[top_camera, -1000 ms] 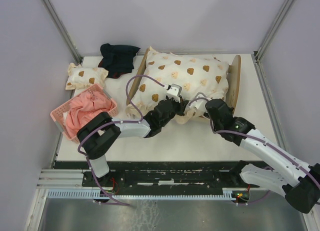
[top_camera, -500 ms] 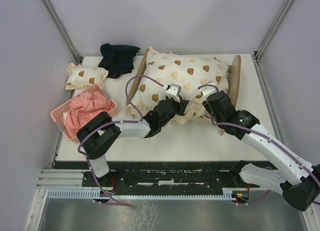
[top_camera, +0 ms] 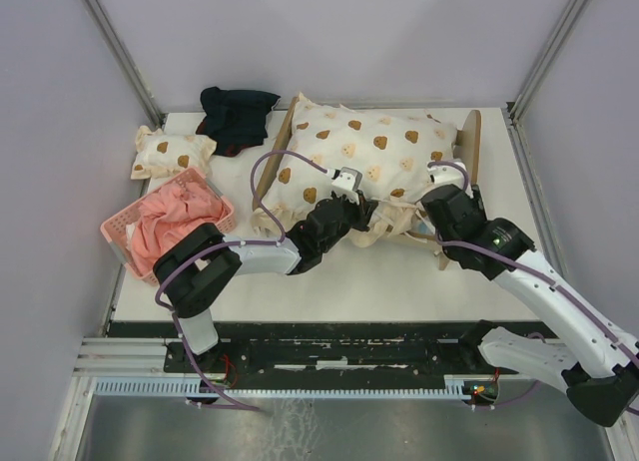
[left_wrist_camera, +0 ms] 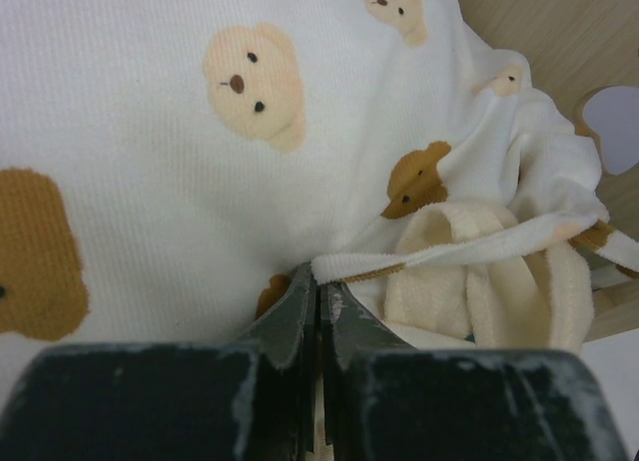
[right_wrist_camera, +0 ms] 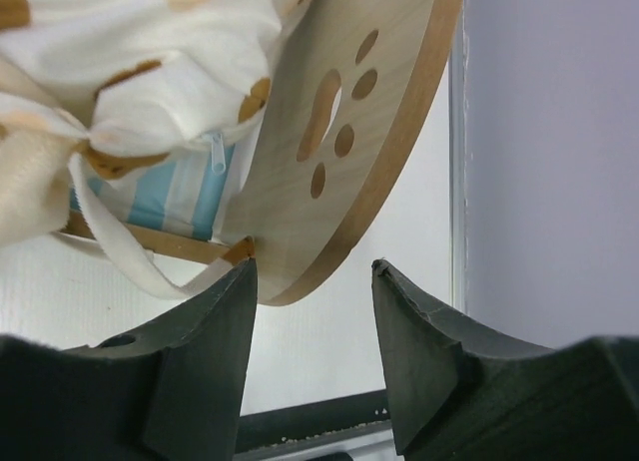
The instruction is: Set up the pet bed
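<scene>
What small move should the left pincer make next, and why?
Probably pull the hem gently toward the near side: the left pincer is shut on the hem of the bear-print quilt, the cloth beside it lies bunched near the headboard, and the right pincer stands open, holding nothing.

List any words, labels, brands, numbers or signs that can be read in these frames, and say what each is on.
None: no words, brand names or numbers can be read in any view.
The only marks are pictures: a paw-print cut-out in the pet bed's headboard and bear faces printed on the quilt.
</scene>
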You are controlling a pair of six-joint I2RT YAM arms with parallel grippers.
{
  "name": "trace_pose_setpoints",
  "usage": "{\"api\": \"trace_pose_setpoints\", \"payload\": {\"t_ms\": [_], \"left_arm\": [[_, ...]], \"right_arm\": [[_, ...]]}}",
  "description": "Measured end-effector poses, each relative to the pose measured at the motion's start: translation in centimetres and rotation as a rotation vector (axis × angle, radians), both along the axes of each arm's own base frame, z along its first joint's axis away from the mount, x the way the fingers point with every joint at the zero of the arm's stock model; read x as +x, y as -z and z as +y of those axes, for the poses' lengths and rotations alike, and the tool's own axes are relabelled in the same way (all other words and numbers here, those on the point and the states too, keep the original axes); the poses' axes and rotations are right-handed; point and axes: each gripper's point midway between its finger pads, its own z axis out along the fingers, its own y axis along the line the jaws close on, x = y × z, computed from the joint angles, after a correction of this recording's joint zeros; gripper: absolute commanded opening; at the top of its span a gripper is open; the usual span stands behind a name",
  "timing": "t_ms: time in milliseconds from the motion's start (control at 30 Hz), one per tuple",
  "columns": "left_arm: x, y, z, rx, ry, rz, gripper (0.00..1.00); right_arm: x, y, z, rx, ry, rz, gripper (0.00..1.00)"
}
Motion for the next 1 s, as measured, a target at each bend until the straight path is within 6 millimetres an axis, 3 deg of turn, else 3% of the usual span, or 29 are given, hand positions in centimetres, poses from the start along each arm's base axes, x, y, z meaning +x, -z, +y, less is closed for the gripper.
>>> {"api": "trace_pose_setpoints", "payload": {"t_ms": [67, 167, 467, 800, 1000], "left_arm": [[0.0, 0.0, 0.0, 0.000, 0.000, 0.000, 0.03], [0.0, 0.0, 0.0, 0.000, 0.000, 0.000, 0.03], [-0.1, -0.1, 0.0, -0.001, 0.001, 0.001, 0.03], [-0.3, -0.2, -0.1, 0.001, 0.006, 0.002, 0.03], [-0.5, -0.5, -0.2, -0.003, 0.010, -0.001, 0.03]], "right_arm": [[-0.6, 1.1, -0.4, -0.018, 0.015, 0.038, 0.58], [-0.9, 1.3, -0.6, -0.009, 0.027, 0.044, 0.59], [-1.2, -0.6, -2.4, 0.016, 0.119, -0.045, 0.54], [1.5, 0.1, -3.3, 0.062, 0.185, -0.095, 0.38], [3.9, 0.4, -3.9, 0.118, 0.211, -0.124, 0.36]]}}
